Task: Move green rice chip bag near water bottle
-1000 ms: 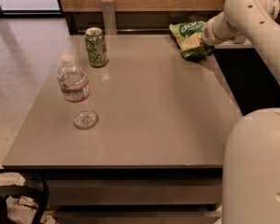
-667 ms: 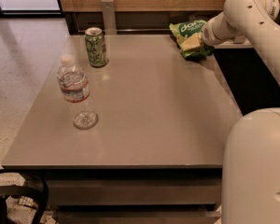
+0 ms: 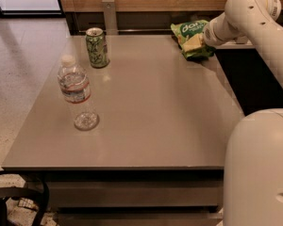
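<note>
Jaws hidden behind the wrist — cannot tell their state. Gripper (image 3: 206,37) meets the right end of the green rice chip bag (image 3: 190,36) at the table's (image 3: 151,112) far right corner — water bottle (image 3: 75,91) well apart, left, near green soda can (image 3: 97,47).

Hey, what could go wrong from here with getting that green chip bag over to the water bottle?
The gripper is at the green rice chip bag near the far right edge of the table; a nudge might push it off. Carried across, the bag could clip the green soda can or topple the water bottle.
</note>
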### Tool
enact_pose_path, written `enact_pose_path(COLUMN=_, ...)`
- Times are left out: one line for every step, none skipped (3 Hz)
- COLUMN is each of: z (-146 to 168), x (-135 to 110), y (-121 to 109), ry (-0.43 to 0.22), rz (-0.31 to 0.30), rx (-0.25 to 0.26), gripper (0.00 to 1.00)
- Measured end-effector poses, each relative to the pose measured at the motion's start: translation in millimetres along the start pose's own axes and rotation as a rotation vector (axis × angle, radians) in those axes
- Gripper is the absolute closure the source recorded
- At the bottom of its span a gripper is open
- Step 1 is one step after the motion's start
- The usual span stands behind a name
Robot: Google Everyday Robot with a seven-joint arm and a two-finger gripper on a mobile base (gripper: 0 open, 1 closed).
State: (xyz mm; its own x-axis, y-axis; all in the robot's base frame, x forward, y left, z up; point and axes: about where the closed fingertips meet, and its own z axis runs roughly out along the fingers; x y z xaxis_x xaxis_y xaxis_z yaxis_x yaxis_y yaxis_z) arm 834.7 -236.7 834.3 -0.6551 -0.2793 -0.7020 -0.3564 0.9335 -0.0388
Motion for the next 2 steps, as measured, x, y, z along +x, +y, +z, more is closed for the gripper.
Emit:
enact_pose_path(z=-0.5, x=-0.5, y=0.0, ry=0.000, rz=0.000, rx=0.000, gripper=1.00)
enact_pose_path(z=-1.7, x=-1.7, y=0.0, ry=0.000, rz=0.000, rx=0.000, gripper=1.00)
